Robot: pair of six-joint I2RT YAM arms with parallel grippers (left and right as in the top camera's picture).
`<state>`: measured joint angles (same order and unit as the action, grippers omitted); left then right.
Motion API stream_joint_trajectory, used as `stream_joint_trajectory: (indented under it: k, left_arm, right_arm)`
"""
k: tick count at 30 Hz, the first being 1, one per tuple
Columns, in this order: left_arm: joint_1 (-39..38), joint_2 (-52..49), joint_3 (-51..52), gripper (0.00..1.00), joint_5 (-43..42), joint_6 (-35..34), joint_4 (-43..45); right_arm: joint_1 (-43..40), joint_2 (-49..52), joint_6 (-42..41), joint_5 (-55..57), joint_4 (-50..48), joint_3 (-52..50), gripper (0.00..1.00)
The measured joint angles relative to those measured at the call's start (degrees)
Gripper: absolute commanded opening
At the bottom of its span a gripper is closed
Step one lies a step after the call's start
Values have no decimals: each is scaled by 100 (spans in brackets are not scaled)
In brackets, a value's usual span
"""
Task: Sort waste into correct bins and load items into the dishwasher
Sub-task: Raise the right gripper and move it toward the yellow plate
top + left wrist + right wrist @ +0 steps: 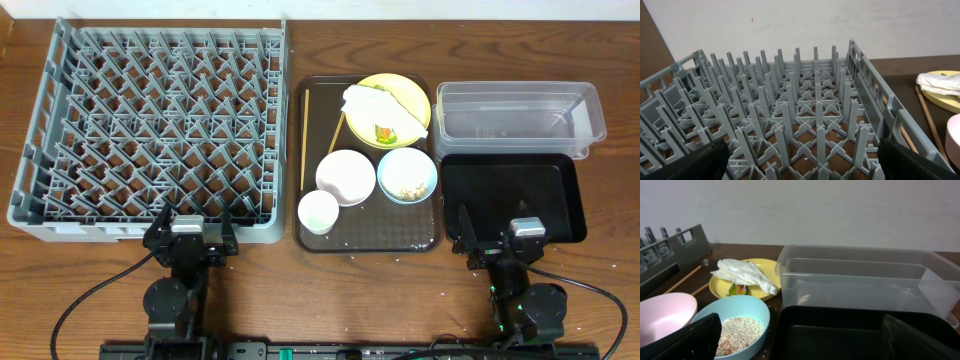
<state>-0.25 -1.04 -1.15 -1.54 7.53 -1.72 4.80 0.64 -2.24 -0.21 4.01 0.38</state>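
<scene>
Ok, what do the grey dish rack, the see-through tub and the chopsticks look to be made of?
Grey dish rack: moulded plastic by the look, with a matte finish and an even lattice of identical pegs. Clear tub: transparent plastic, slightly glossy, and the table shows through its walls. Chopsticks: probably wood or bamboo, thin, pale tan and dull. Any grain is too small to see.

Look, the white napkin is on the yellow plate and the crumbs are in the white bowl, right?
Not quite. The crumbs are in the light blue bowl, not the white bowl, which looks empty; the right wrist view shows it. The napkin is on the yellow plate.
</scene>
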Motion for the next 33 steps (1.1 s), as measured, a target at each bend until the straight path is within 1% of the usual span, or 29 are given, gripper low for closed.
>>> stream_joint_trajectory:
  k: [11,14,16,21,25,28,31,33]
  left_arm:
    - [0,2,0,96,0,0,0]
    - [0,0,0,96,0,0,0]
    - [0,0,0,96,0,0,0]
    - [0,0,0,96,0,0,0]
    - [0,0,0,96,0,0,0]
    - [0,0,0,96,0,0,0]
    - [0,0,-2,96,0,0,-2]
    - [0,0,-2,96,0,2,-2]
  right_arm:
    - [0,0,-7,-24,-2,0,99]
    - [2,0,-271,-199,-28,0,99]
    - [4,0,-835,-420,-39,-2,99]
    - [4,0,-2999,-892,-85,-2,99]
    - [4,0,-4162,-949,-118,0,99]
    - [4,2,-4601,-990,-221,-2,99]
    - [4,7,-4621,-1158,-549,0,99]
    - [4,44,-4503,-1316,-601,33,99]
